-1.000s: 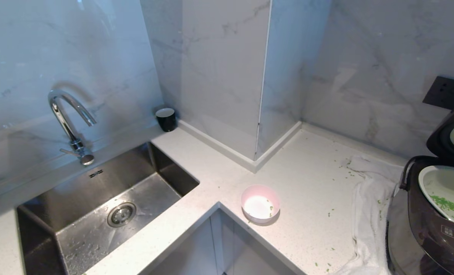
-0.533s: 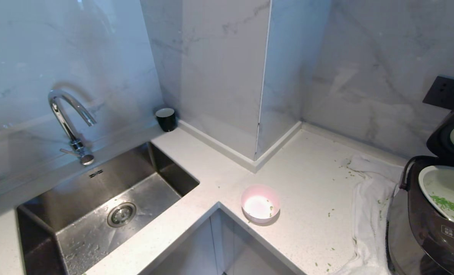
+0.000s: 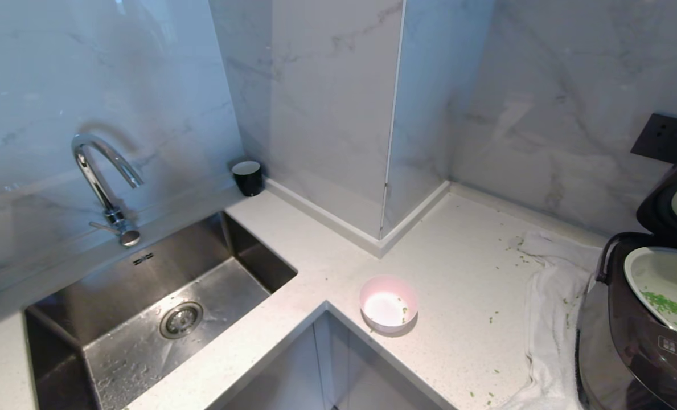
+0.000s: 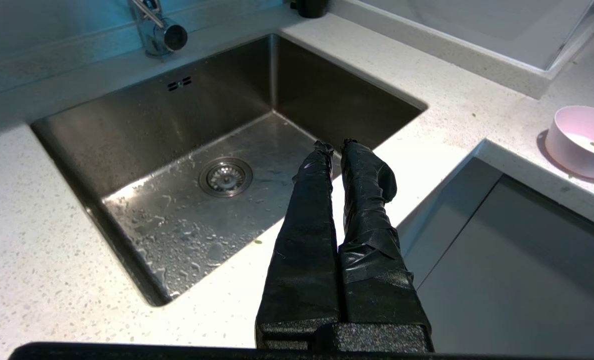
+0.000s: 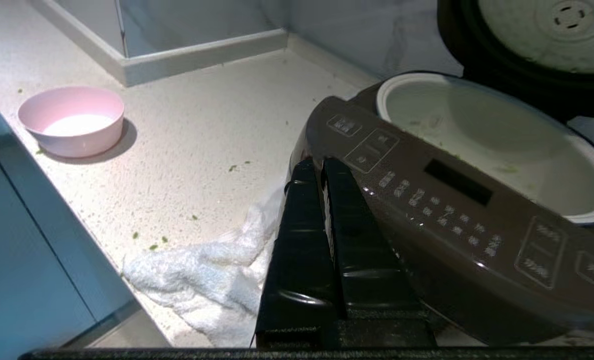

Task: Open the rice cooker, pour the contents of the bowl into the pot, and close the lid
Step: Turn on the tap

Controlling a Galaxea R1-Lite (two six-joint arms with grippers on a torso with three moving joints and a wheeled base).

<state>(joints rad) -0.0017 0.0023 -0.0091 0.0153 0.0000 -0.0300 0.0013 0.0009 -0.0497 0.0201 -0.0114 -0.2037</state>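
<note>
Green bits (image 3: 671, 308) sat in the pot (image 3: 645, 272), bowl (image 3: 388, 303) near empty at 6 o'clock on tabletop (image 3: 463, 273); lid (image 3: 665, 199) was up, still open. Both pincers (image 4: 332, 146) (image 5: 315, 164) together, w/ nothing held.

Pink bowl (image 3: 388, 303) upright; rice cooker (image 3: 640, 330) lid (image 3: 671, 202) raised.

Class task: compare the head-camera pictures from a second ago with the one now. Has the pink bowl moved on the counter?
No. The bowl sits at the same spot by the counter's inner corner, no nearer the sink.
</note>
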